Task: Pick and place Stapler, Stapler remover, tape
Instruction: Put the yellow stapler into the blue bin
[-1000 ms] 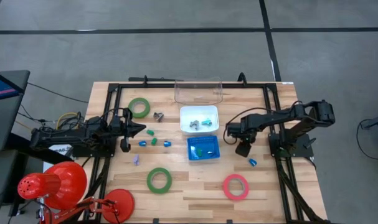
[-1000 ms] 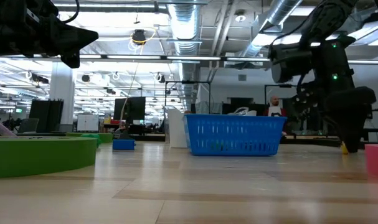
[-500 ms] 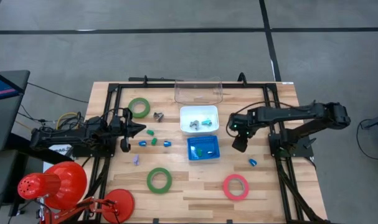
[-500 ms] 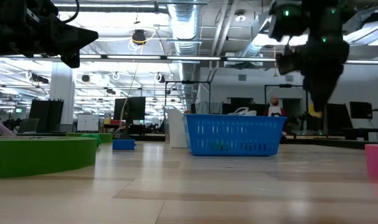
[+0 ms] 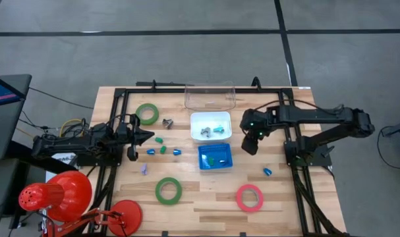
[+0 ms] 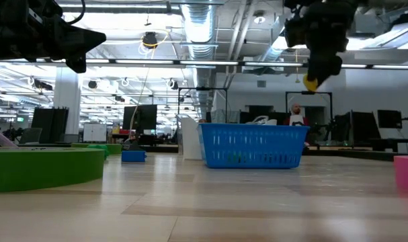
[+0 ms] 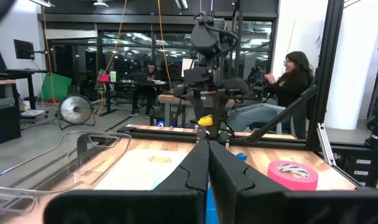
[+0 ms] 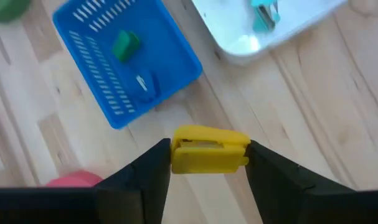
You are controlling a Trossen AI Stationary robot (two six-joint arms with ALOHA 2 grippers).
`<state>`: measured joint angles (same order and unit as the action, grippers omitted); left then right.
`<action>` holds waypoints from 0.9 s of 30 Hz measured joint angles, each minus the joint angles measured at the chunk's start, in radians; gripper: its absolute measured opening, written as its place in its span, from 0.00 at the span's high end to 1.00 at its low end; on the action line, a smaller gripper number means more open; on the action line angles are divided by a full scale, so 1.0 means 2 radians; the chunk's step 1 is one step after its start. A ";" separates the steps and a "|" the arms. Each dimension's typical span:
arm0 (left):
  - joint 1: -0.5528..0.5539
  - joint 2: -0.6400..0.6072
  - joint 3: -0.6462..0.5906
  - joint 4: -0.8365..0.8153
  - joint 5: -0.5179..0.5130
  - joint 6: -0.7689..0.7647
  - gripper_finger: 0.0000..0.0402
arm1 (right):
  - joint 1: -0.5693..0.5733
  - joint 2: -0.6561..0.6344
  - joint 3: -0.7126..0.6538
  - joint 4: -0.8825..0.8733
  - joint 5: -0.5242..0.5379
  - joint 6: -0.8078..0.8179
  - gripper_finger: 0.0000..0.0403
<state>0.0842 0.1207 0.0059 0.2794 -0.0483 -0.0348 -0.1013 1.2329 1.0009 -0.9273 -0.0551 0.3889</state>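
Right end effector clamped on yellow stapler, raised above tabletop beside blue basket and white tray. Left end effector closed, empty, near green tape.

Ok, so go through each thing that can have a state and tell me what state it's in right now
right gripper: raised above the table, shut on the yellow stapler
left gripper: shut, empty
blue basket: upright, holds a green piece and a blue piece
white tray: holds small pieces
clear bin: looks empty
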 joint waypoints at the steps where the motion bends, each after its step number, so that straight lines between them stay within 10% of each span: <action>1: 0.000 0.000 0.000 0.000 0.000 0.000 0.99 | 0.000 0.000 0.004 0.000 0.000 -0.002 0.56; 27: 0.000 0.013 0.000 0.008 0.000 0.000 0.99 | 0.054 0.174 0.047 0.143 -0.015 -0.002 0.53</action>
<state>0.0845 0.1463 0.0059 0.2951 -0.0483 -0.0348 0.0067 1.5807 1.0951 -0.6416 -0.0853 0.3840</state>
